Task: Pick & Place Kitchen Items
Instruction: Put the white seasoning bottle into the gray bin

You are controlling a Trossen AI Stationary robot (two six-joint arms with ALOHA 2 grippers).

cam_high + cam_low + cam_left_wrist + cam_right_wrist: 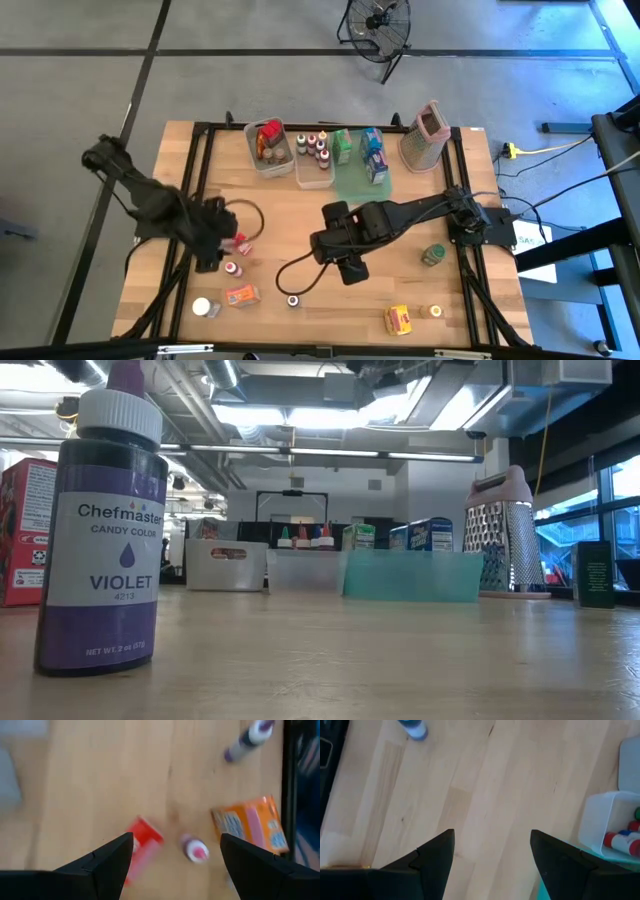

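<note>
Small kitchen items lie on the near left of the wooden table: a red packet (240,243), a little bottle with a pink cap (234,268), an orange packet (242,295), a white-capped jar (203,307) and a violet colour bottle (293,300). My left gripper (175,837) hangs open above the red packet (142,845) and the pink-capped bottle (195,851), touching neither. My right gripper (492,832) stands open over bare wood at the table's middle (350,270). A yellow box (400,320), a small jar (433,311) and a green jar (433,255) sit at the near right.
At the far edge stand a clear bin (270,147) with packets, a second clear bin (312,158) with small bottles, a green tray (352,180) with boxes, and a metal grater (425,135). In the low view the violet bottle (100,530) stands upright close to the camera.
</note>
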